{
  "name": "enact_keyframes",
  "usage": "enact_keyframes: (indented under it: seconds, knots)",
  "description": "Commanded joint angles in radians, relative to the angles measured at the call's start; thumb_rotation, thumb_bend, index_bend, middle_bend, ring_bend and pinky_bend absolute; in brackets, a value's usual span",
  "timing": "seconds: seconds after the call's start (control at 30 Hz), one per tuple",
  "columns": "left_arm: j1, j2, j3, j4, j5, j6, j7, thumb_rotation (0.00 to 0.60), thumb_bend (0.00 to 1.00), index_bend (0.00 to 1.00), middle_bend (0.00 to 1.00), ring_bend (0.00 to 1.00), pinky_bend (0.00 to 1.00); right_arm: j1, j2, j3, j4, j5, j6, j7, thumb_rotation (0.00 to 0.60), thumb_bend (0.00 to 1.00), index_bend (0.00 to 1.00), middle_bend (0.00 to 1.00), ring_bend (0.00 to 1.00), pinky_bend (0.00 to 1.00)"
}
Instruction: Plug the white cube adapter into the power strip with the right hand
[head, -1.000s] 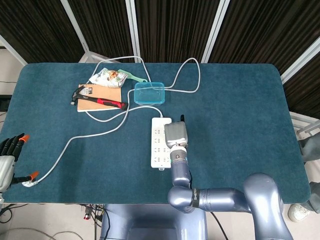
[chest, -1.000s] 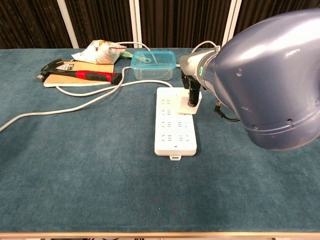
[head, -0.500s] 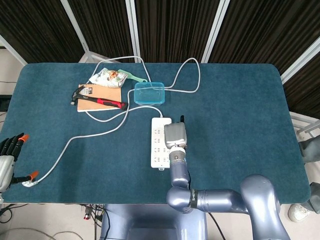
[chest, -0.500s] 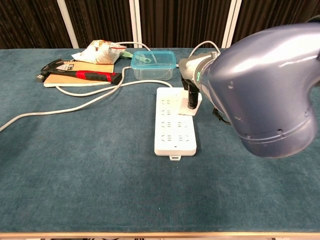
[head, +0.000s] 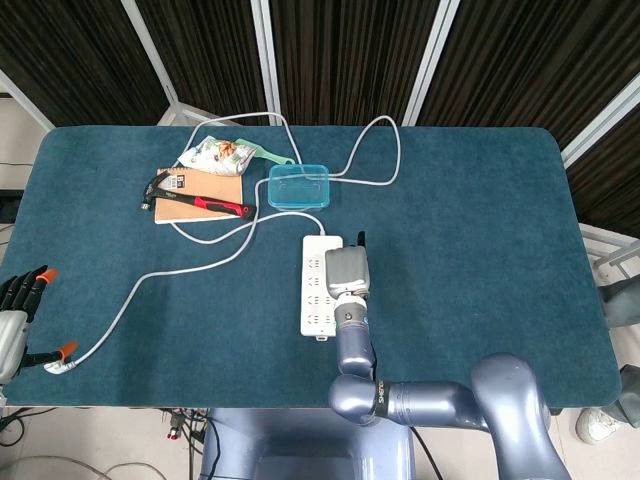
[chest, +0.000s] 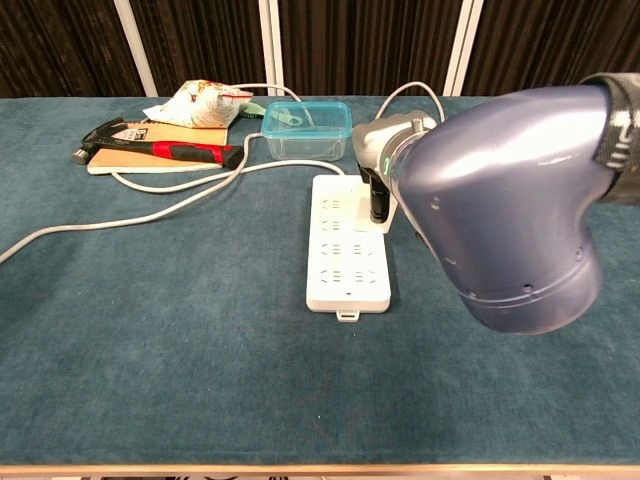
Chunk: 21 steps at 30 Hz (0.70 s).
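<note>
Left hand (head: 18, 300) sits at far left edge of table (head: 480, 230), holding nothing, fingers apart w/ orange tips, next to end of grey cable (head: 150, 285). Far left: hammer (head: 195, 200) on a brown board (chest: 150, 155), snack bag (head: 218, 153) behind it. Teal lidded box (chest: 307, 128) centre-far. White power strip (chest: 345, 250) lies near centre. Right hand (chest: 380, 195) hangs over strip's far right end, dark fingers down on white cube adapter (chest: 392, 215); grip mostly hidden by arm, can't tell if closed on it.
</note>
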Motion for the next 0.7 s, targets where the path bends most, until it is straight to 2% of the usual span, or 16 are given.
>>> enact_keyframes:
  seconds: [0.03,0.17,0.23,0.33,0.4,0.5,0.7]
  knots:
    - [0.000,0.000,0.000,-0.001,-0.001,-0.001,0.000,0.600,0.00,0.00,0.00,0.00,0.00,-0.003,-0.002,0.001,0.001,-0.002,-0.001,0.001,0.600,0.52,0.84,0.74,0.41,0.10]
    - [-0.001,0.001,0.000,-0.001,-0.001,-0.001,0.000,0.600,0.00,0.00,0.00,0.00,0.00,-0.007,-0.002,0.001,-0.002,-0.007,0.001,-0.002,0.600,0.52,0.84,0.74,0.41,0.10]
    - [0.000,0.001,0.000,-0.001,-0.002,-0.001,0.001,0.600,0.00,0.00,0.00,0.00,0.00,-0.009,-0.001,0.002,-0.006,-0.007,0.000,-0.005,0.600,0.52,0.78,0.73,0.41,0.10]
    - [0.000,0.000,-0.001,-0.002,-0.003,-0.001,0.002,0.600,0.00,0.00,0.00,0.00,0.00,-0.018,0.010,0.000,-0.025,-0.024,-0.012,0.006,0.600,0.52,0.56,0.59,0.37,0.07]
    - [0.000,0.001,-0.001,-0.002,-0.004,-0.002,0.002,0.600,0.00,0.00,0.00,0.00,0.00,-0.026,0.019,-0.006,-0.038,-0.035,-0.018,0.013,0.600,0.53,0.38,0.45,0.28,0.03]
    - [0.000,0.001,-0.001,-0.002,-0.004,0.000,0.003,0.600,0.00,0.00,0.00,0.00,0.00,-0.035,0.031,-0.012,-0.060,-0.045,-0.015,0.016,0.600,0.46,0.20,0.31,0.16,0.00]
    - [0.001,0.001,-0.002,-0.003,-0.006,0.001,0.005,0.600,0.00,0.00,0.00,0.00,0.00,-0.051,0.049,-0.019,-0.094,-0.050,0.005,0.017,0.600,0.32,0.02,0.16,0.03,0.00]
